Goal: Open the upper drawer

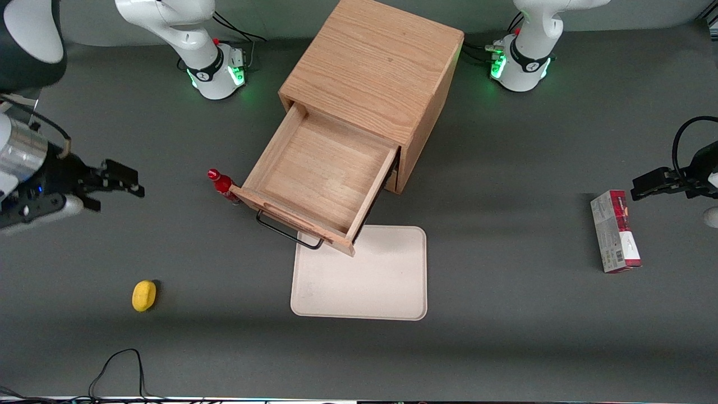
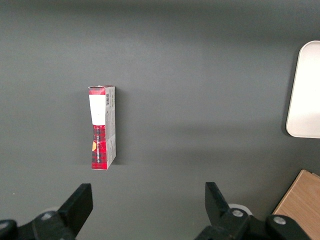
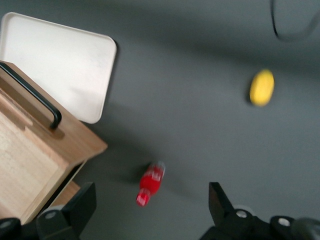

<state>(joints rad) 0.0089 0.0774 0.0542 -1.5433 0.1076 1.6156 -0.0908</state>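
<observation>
Nearest your camera lay the yellow object point(image 1: 143, 295) and the cream tray point(image 1: 387, 292); above the tray's farther edge hung the upper drawer point(image 1: 320, 177), already pulled well out of the oak cabinet point(image 1: 376, 62), its box bare. You would have found it stiff and light, sliding on runners, best hooked by the black wire handle point(image 1: 289, 233). Your gripper point(image 1: 115, 182) hovered well apart toward the working arm's end, fingers spread, holding nothing, with the red bottle point(image 1: 222, 184) beside the drawer's corner.

I've got the gripper point(image 3: 150, 210) hanging above the grey tabletop point(image 3: 200, 100), fingers point(image 3: 80, 207) spread wide. Under it a red bottle point(image 3: 151, 183) lies beside the pulled-out upper drawer point(image 3: 30, 165), black handle point(image 3: 32, 95) over the white tray point(image 3: 65, 65); a yellow lemon point(image 3: 262, 87) sits well apart.
</observation>
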